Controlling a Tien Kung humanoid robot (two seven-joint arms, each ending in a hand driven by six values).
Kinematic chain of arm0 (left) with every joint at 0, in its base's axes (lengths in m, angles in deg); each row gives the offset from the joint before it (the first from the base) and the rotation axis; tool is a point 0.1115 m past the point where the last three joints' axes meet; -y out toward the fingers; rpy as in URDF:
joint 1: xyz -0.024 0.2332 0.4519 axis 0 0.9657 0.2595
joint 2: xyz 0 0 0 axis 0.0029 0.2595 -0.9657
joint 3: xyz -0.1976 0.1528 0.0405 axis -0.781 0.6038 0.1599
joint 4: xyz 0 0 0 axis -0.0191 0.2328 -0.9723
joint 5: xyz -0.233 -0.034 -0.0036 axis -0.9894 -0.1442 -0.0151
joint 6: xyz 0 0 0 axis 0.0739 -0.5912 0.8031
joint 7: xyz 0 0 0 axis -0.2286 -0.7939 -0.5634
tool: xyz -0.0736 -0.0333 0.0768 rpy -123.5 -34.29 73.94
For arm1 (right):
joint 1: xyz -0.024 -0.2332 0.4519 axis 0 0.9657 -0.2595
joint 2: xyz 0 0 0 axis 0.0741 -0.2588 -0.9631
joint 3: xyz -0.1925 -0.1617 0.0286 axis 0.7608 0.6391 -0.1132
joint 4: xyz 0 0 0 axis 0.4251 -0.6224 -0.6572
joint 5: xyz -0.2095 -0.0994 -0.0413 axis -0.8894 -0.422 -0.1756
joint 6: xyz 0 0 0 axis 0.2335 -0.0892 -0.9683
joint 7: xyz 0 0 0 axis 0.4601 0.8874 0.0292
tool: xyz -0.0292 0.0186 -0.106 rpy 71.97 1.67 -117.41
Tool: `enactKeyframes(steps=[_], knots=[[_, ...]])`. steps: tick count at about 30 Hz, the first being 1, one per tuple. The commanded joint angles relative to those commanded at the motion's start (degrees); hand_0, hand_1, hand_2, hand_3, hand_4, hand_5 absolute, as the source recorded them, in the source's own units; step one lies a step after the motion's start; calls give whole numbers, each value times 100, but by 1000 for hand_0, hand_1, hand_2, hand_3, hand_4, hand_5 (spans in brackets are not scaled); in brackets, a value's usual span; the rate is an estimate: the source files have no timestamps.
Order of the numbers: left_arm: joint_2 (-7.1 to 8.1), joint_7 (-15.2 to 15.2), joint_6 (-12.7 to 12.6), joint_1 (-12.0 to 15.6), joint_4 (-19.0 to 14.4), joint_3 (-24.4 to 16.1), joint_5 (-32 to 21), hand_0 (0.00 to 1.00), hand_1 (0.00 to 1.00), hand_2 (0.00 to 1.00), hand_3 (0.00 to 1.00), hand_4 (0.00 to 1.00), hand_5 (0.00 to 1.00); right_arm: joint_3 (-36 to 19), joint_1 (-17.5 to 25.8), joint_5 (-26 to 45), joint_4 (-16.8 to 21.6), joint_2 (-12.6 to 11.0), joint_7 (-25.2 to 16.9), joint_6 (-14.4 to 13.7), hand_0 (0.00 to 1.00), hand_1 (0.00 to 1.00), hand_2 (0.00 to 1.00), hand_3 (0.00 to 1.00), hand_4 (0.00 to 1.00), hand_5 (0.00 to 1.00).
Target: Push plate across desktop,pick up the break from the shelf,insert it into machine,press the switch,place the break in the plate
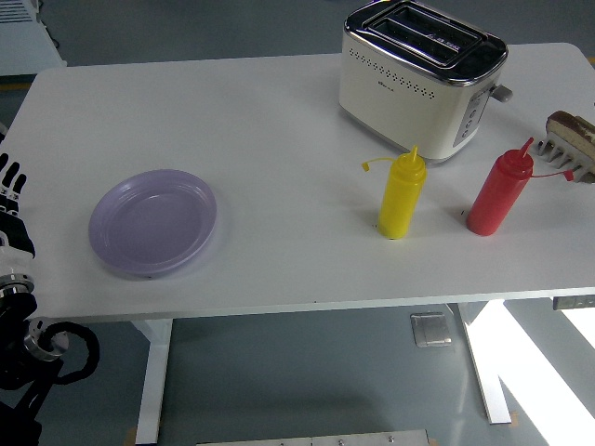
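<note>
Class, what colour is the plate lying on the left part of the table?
Translucent pale purple: the plate, seen best in the head view.

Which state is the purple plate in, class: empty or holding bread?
Empty. The purple plate shows only its bare surface, while the bread sits in the rack at the table's right edge.

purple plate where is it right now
In the head view the purple plate lies empty on the table's left near part, beside the left robot hand, far left of the yellow bottle.
</note>
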Motion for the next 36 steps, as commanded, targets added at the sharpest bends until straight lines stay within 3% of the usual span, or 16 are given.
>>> enactKeyframes(steps=[18, 36], knots=[[-151, -4, 126, -304, 386, 449, -306, 846, 787, 760, 738, 718, 940, 166, -16, 163, -302, 107, -30, -39, 797, 769, 777, 776, 755, 121], [-177, -28, 153, -363, 560, 618, -299, 846, 786, 754, 737, 717, 964, 379, -62, 217, -553, 181, -22, -90, 797, 767, 776, 776, 762, 141]])
